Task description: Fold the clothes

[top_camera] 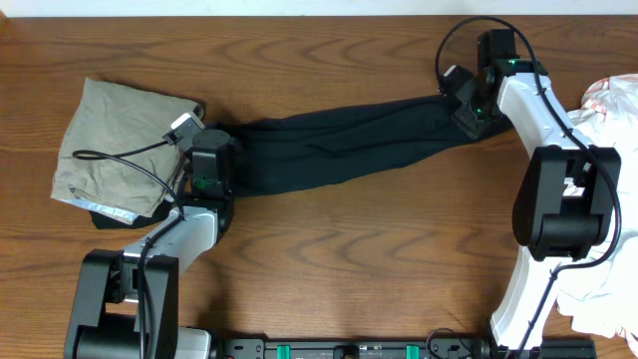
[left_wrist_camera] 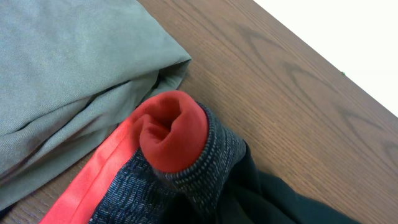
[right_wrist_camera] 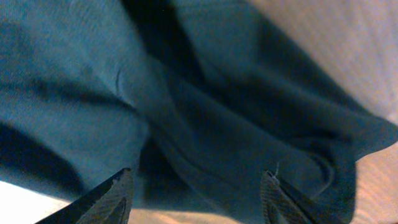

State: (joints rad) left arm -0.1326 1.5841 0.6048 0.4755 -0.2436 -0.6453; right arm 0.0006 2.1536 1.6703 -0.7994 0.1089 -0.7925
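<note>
A long dark garment (top_camera: 349, 145) lies stretched across the table between my two grippers. My left gripper (top_camera: 225, 142) is at its left end. In the left wrist view its fingers are hidden under the fabric, where a dark knit cuff with a red lining (left_wrist_camera: 171, 130) bunches up against the dark cloth (left_wrist_camera: 280, 199). My right gripper (top_camera: 467, 116) is at the garment's right end. Its fingers (right_wrist_camera: 196, 186) are spread wide apart just over the dark cloth (right_wrist_camera: 205, 112).
A folded olive garment (top_camera: 115, 145) lies at the left, touching the dark one; it also shows in the left wrist view (left_wrist_camera: 62, 74). A pile of white clothes (top_camera: 610, 100) sits at the right edge behind the right arm. A cable loops over the olive garment.
</note>
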